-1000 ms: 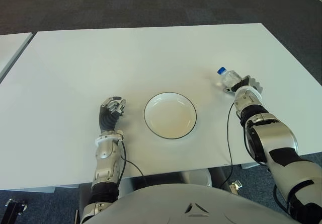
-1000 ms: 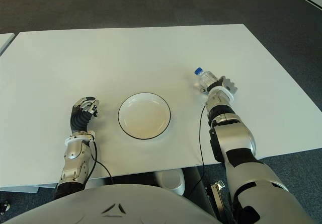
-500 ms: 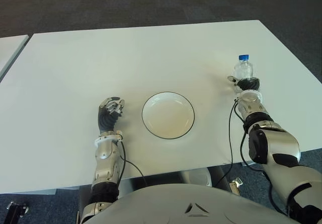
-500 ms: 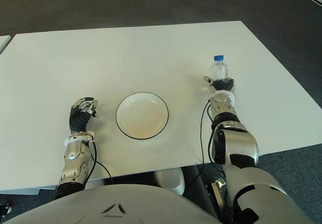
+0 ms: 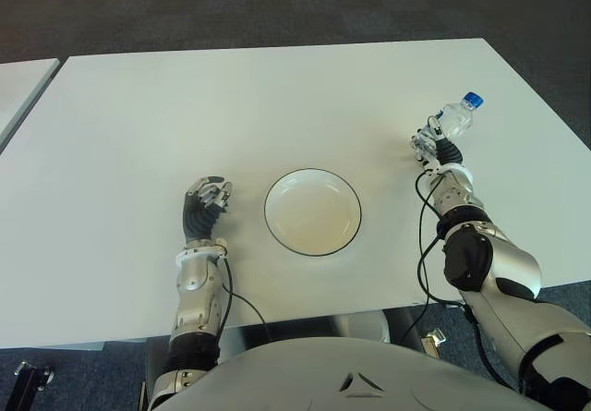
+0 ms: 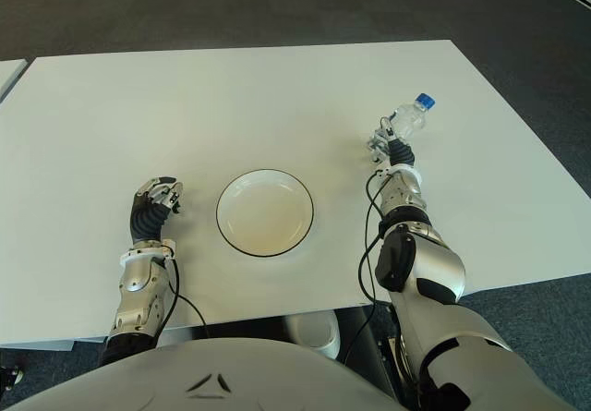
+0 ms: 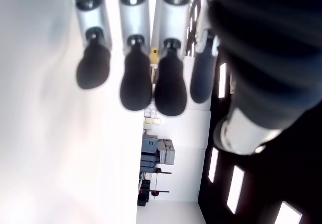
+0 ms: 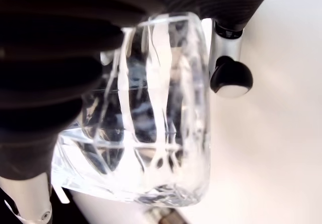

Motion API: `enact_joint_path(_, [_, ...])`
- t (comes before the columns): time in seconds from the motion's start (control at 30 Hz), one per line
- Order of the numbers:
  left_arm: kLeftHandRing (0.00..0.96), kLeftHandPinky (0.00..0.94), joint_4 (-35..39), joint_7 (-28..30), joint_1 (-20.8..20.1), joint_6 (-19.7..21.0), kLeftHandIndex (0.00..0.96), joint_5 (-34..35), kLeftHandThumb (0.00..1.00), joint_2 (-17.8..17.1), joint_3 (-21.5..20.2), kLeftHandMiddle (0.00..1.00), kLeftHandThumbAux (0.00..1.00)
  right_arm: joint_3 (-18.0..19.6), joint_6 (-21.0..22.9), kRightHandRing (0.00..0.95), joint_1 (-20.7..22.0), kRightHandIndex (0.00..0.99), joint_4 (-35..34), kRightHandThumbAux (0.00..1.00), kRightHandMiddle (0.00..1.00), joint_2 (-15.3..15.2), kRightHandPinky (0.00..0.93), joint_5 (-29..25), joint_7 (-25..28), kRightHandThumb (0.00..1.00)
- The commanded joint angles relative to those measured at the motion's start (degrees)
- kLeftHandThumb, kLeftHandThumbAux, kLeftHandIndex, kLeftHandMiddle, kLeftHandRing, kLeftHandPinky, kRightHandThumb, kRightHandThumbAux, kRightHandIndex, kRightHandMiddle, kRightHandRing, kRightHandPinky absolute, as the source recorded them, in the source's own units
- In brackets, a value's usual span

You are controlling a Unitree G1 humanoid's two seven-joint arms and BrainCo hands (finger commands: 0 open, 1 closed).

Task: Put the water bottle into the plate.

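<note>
My right hand is shut on a clear water bottle with a blue cap, to the right of the plate. The bottle tilts with its cap pointing up and to the right, above the white table. Up close in the right wrist view the clear ribbed bottle fills the palm, with dark fingers wrapped over it. The white plate with a dark rim lies at the table's front middle and holds nothing. My left hand shows idle, just left of the plate.
The table's right edge runs close behind the bottle, with dark carpet beyond. A second white table stands at the far left. Black cables hang along my right forearm.
The bottle went from leaning left, through upright, to leaning right, and rose a little farther back in my right hand. The left hand and plate stayed put.
</note>
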State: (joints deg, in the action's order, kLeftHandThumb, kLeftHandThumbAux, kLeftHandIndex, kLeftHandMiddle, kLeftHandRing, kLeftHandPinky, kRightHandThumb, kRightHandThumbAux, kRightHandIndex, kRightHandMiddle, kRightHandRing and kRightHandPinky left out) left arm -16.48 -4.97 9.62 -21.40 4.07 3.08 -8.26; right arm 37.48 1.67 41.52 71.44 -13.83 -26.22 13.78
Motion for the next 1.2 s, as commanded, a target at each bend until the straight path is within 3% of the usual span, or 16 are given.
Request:
enact_joint_path(0.03, [0.717,0.714,-1.3,-0.1,0.5,1.7,0.434,0.1,0.706,0.2,-0.1,0.72,0.718,0.5,1.3,0.885,-1.4,0.439,0.1,0.722,0.88,0.3,0.887,-1.8,2.2,0.705])
enact_joint_path(0.6, [0.728,0.731,-2.1,-0.7,0.0,-0.5,0.434,-1.0,0.705,0.2,0.1,0.732,0.718,-4.1,0.4,0.902,-1.3,0.438,-7.1,0.724,0.899,2.0,0.89,-0.9,9.1,0.705])
enact_joint_path(0.7, [0.726,0.717,-1.6,-0.8,0.1,0.6,0.434,-1.0,0.705,0.2,0.1,0.732,0.719,-6.0,0.2,0.901,-2.4,0.438,-10.9,0.724,0.898,3.1,0.888,-0.3,9.1,0.705])
enact_joint_path(0.93, [0.718,0.71,-1.0,-0.5,0.1,1.8,0.434,-0.4,0.706,0.3,0.0,0.724,0.719,-12.8,0.6,0.896,-8.4,0.438,-27.9,0.724,0.894,7.4,0.881,2.6,5.5,0.705])
enact_joint_path(1.03, [0.712,0.709,-1.3,-0.3,0.0,1.8,0.435,-0.3,0.706,0.2,-0.1,0.717,0.718,-17.6,-0.3,0.891,-12.3,0.438,-36.4,0.724,0.89,9.1,0.877,6.3,3.7,0.704])
enact_joint_path(1.2, [0.714,0.719,-1.6,-0.4,-0.2,1.1,0.435,-0.8,0.706,0.0,0.1,0.719,0.718,-23.4,-2.8,0.884,-16.9,0.439,-44.6,0.723,0.885,9.8,0.874,10.3,4.6,0.703])
